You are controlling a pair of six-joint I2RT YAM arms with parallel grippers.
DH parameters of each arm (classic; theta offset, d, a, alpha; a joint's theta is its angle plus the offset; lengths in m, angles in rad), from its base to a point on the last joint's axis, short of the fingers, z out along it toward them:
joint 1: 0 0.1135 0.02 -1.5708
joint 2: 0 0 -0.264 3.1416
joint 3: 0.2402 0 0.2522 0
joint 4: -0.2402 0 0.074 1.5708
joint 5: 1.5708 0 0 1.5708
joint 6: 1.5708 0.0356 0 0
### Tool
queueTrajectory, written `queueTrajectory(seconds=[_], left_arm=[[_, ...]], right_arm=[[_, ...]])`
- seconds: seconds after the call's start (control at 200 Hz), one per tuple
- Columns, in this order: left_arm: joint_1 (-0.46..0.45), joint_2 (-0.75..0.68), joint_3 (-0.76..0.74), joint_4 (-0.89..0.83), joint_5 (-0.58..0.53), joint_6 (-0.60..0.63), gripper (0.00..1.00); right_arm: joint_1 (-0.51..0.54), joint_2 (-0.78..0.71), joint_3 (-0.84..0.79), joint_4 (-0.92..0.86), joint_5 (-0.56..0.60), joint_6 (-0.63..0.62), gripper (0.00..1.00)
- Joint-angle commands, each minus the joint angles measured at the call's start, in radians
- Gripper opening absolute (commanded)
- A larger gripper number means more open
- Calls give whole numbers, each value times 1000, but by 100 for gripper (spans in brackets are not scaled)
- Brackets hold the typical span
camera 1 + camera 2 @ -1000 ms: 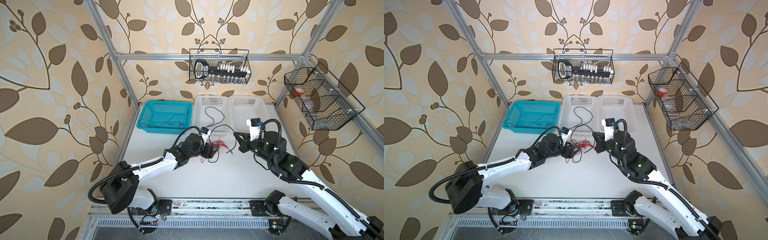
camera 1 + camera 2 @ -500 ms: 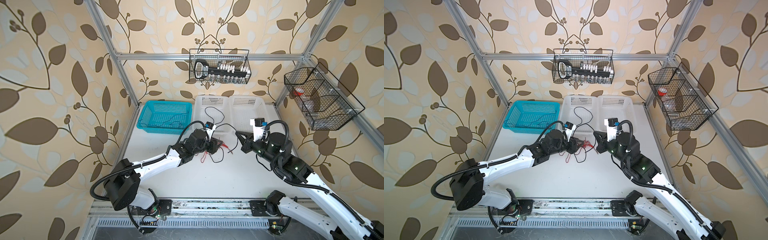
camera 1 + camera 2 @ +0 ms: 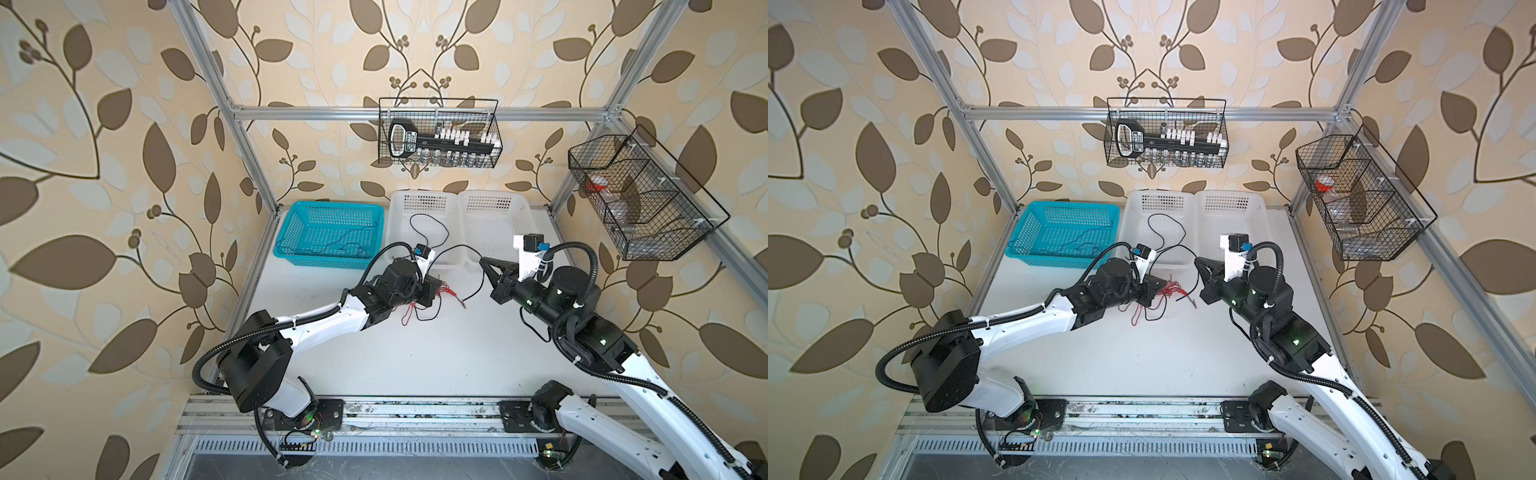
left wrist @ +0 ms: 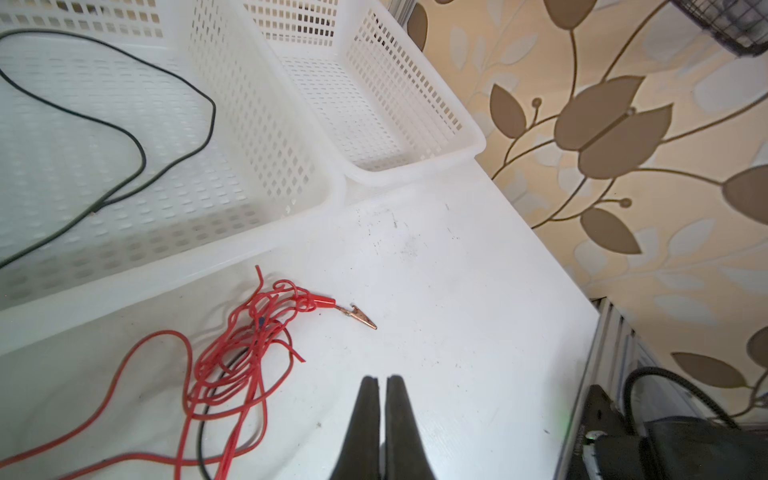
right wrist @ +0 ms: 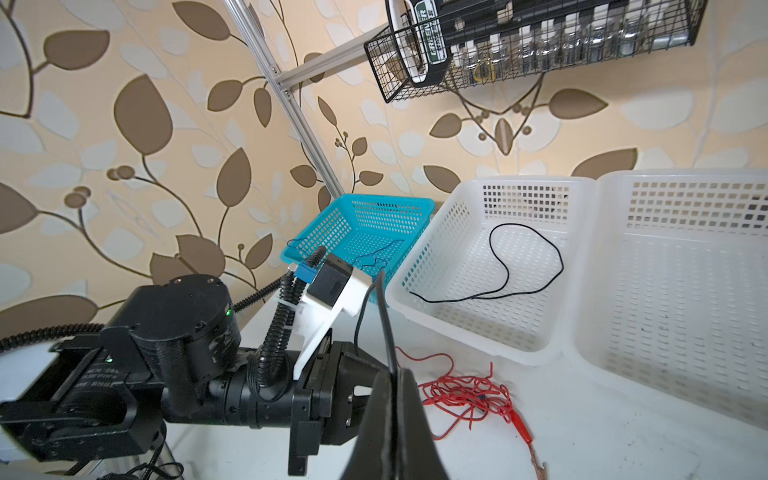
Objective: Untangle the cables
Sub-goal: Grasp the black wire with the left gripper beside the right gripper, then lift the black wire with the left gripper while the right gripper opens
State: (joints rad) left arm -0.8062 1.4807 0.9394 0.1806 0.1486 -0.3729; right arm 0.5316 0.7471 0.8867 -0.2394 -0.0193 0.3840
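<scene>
Right gripper point(image 5: 394, 371) pinches the black cable point(image 5: 386, 320) above the red tangle point(image 4: 249, 332) on the table point(image 4: 457, 291). Left gripper point(image 4: 382, 379) is closed on the black cable. Draw slowly, pinning the tangle.

Clad in white shells point(image 3: 328, 322) between black cylindrical joint housings point(image 3: 254, 372), looped with black corrugated hoses point(image 5: 275, 328), dotted with small green lights point(image 3: 603, 341), capped at the wrists by white camera brackets point(image 5: 356, 287).
</scene>
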Motion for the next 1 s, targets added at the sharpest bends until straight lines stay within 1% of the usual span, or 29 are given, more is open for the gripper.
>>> queueTrajectory(seconds=[0.0,0.025,0.055,0.345,0.545,0.75,0.9,0.995], left_arm=[[-10,-35,72,-17,3,9,0],[-11,-35,83,-29,4,11,0],[-10,-69,96,-43,3,13,0],[-10,-140,177,-132,-15,25,0],[-8,-160,259,-219,-61,57,0],[-9,-150,360,-301,-112,100,0],[-8,-146,413,-318,-133,124,0],[-8,-143,449,-329,-143,141,0]], right_arm=[[-17,0,13,9,19,-11,0],[-19,4,6,9,22,-11,0],[-19,8,-3,9,23,-12,0],[-20,26,-107,24,27,-7,0],[-27,24,-204,37,33,13,10],[-42,20,-262,72,7,30,22],[-51,20,-278,78,2,32,27],[-57,22,-292,85,2,31,29]])
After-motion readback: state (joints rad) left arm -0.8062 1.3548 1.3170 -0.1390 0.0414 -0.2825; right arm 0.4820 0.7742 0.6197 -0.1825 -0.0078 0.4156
